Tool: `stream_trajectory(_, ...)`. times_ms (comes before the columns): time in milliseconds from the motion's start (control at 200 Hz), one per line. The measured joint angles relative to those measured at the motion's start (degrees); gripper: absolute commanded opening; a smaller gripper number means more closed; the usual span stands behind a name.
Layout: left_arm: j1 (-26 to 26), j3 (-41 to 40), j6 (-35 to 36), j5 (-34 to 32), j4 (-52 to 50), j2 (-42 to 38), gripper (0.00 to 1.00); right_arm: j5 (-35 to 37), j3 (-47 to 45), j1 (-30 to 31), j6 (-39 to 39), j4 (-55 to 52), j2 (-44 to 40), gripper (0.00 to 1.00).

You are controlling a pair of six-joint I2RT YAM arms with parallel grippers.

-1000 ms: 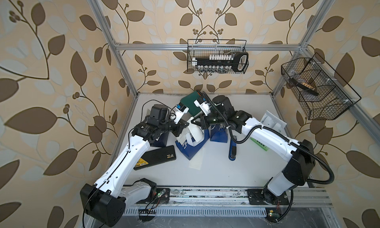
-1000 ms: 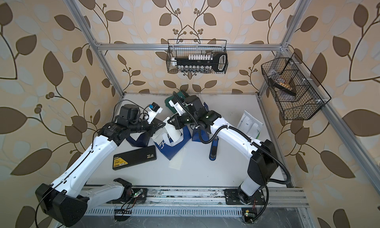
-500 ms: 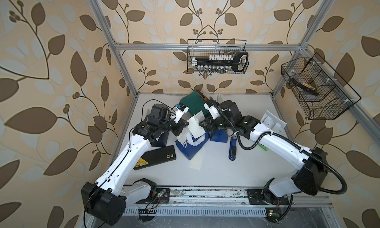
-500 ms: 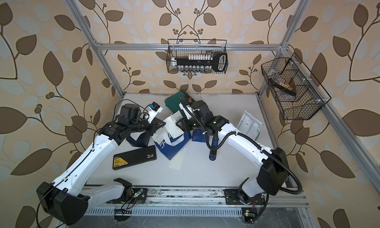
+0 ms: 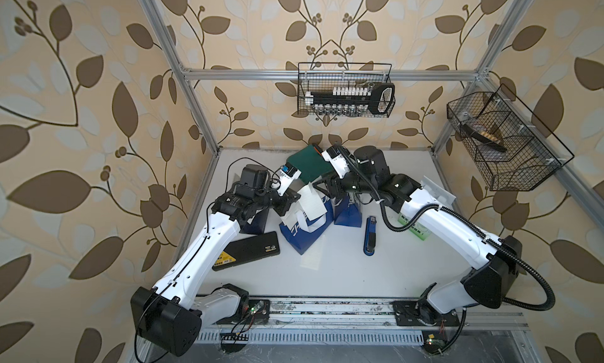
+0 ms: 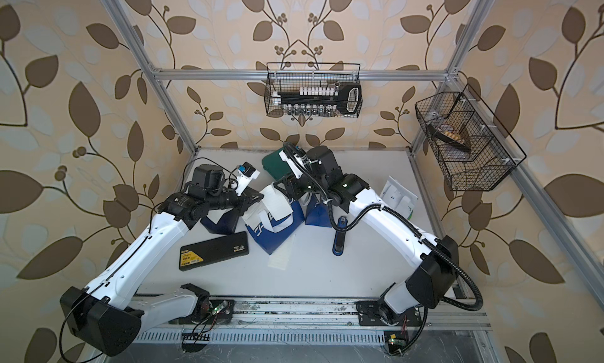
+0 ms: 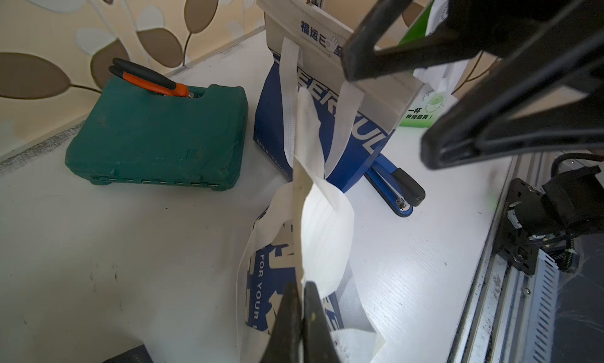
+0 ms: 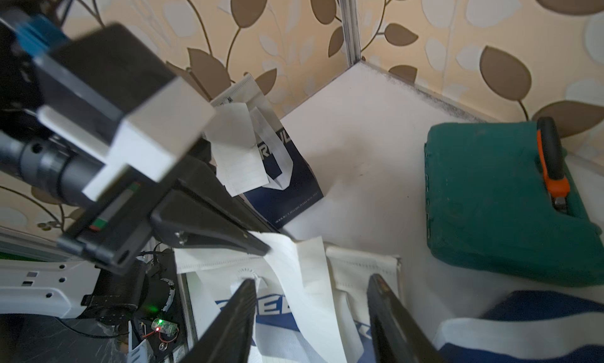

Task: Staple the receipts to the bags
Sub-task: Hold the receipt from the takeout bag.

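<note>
In both top views we saw the left hand (image 5: 288,203) closed tight on a receipt (image 5: 310,199), holding it over the tilted navy bag (image 5: 305,229), which lay a little way from the blue stapler (image 5: 369,235) on the left arm's side. The right hand (image 6: 287,186) hung farther back than the stapler, close over that bag's top edge. A second receipt (image 5: 311,261) lay flat on the desk (image 5: 343,279) at the bag's lower corner. In the left wrist view the left hand's fingers (image 7: 287,325) were pressed together with the receipt's edge pinched between them. Here the stapler (image 7: 399,189) lay just behind a standing bag (image 7: 327,122), and the green case (image 7: 157,135) sat well apart from it. In the right wrist view the right hand (image 8: 312,279) had its fingers well apart and gripped nothing. They straddled the navy bag's white top band, where the left hand's tip clamped the receipt (image 8: 294,273).
</note>
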Motion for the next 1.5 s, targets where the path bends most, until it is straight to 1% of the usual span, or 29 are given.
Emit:
stream_trajectory(105,-0.02,0.13,0.0,0.02,-0.2,0.11,0.0,-0.15,2.84,0.13,-1.4,-0.26,1.25,0.51)
stream_trajectory(195,-0.02,0.5,0.02,0.02,-0.42,0.24,0.0,0.57,4.13,0.68,-1.66,-0.33,2.47,0.51)
stream_trajectory(450,-0.07,1.03,0.0,0.11,-1.01,0.46,0.0,8.48,4.42,4.74,-1.95,-0.22,6.93,0.51)
stream_trajectory(675,-0.09,1.03,0.0,0.13,-1.07,0.46,0.0,13.6,4.2,4.87,-1.75,0.24,7.45,0.52)
stream_trajectory(930,-0.13,1.03,0.04,0.09,-1.27,0.46,0.0,17.18,0.22,5.51,-3.19,1.05,4.22,0.53)
stream_trajectory(1110,-0.09,1.03,0.04,0.04,-1.25,0.46,0.0,18.14,-5.38,5.16,-4.79,0.7,-2.69,0.54)
stream_trajectory(1190,-0.11,1.03,0.04,0.04,-1.25,0.46,0.0,17.35,-8.33,4.57,-4.92,0.68,-6.64,0.54)
stream_trajectory(1260,-0.11,1.05,0.07,0.04,-1.25,0.5,0.0,14.38,-10.19,3.45,-4.83,0.74,-8.94,0.53)
stream_trajectory(1360,-0.11,1.05,0.09,0.07,-1.25,0.5,0.0,6.56,-13.31,0.22,-3.58,1.88,-10.03,0.51)
stream_trajectory(1420,-0.11,1.05,0.09,0.07,-1.25,0.5,0.0,1.86,-15.43,-1.68,-2.29,2.75,-9.27,0.5)
stream_trajectory(1499,-0.11,1.05,0.09,0.07,-1.25,0.5,0.0,-2.73,-17.27,-2.71,-1.22,3.17,-7.23,0.49)
